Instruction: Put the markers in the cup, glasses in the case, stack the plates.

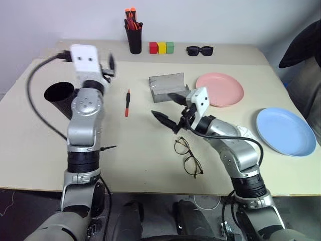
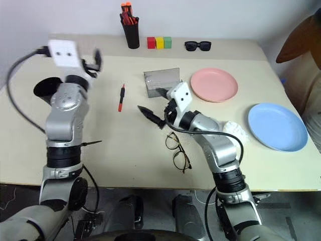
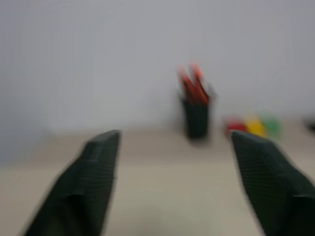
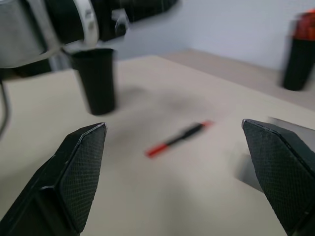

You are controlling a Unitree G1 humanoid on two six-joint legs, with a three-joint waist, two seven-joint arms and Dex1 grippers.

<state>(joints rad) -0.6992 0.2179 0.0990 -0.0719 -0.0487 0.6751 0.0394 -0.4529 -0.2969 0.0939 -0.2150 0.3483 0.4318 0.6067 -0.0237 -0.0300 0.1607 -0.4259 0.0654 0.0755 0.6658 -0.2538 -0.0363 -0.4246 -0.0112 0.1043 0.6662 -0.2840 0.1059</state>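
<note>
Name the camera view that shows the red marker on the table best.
The left eye view: the red marker lies whole and unobstructed between the cup and the case. The right eye view shows the same. The right wrist view catches it blurred, between the open right gripper fingers.

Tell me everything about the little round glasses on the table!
The glasses have a thin dark wire frame and two round clear lenses, so the tan table shows through them. They look like metal. They lie flat on the table near its front edge, one lens farther back than the other and thin arms tucked close behind. They sit just in front of the right arm's open right gripper, which hangs above the table. Nothing touches them except the table, and they are not in the grey case.
</note>
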